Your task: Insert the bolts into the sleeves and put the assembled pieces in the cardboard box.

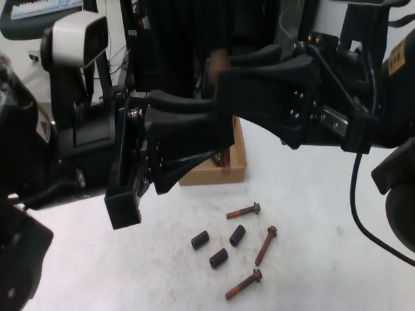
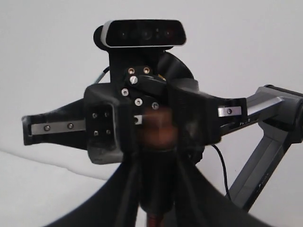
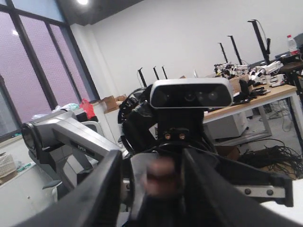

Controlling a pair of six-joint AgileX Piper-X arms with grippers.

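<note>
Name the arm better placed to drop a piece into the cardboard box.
Left, probably. In the high view the left gripper appears low, just over the near left corner of the cardboard box; the right gripper appears higher above it.

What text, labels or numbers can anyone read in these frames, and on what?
No text reads clearly.
Left arm: small print on the grey link, too small to read.
Right arm: small print by the joint, too small to read.
White sticker on the black housing behind the camera: blurred.
Screen at the back of the room: rows of text, blurred.
</note>
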